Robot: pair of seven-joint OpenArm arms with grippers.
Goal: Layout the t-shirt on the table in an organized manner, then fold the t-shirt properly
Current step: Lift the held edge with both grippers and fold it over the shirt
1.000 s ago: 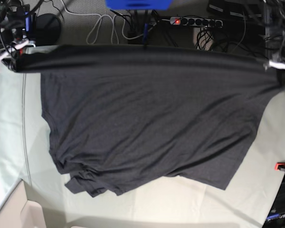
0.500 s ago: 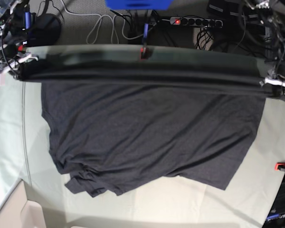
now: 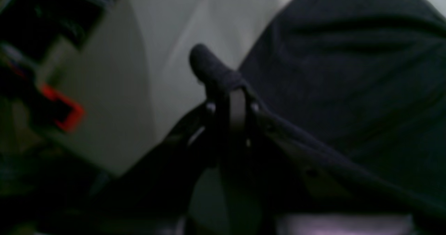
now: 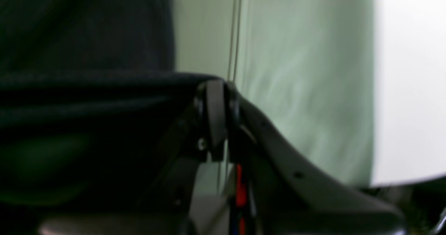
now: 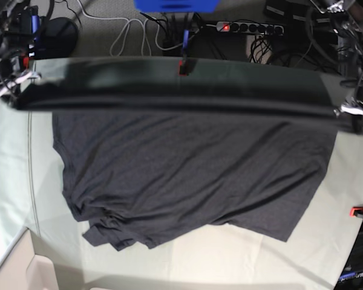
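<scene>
Your left gripper (image 3: 231, 99) and right gripper (image 4: 216, 99) pinch the t-shirt (image 5: 187, 175) tight; tug toward 12 o'clock too hard, and it could slip.

Power strip (image 5: 248, 28), white cables (image 5: 130, 33), blue box (image 5: 176, 5).

The table (image 5: 12, 181) is seen from overhead in the base view, shirt (image 5: 187, 169) spread across it. Each wrist view is taken from close behind its pincer, left (image 3: 231, 88) and right (image 4: 216, 88), looking along the fingers. Shirt and table are shared by all views.
</scene>
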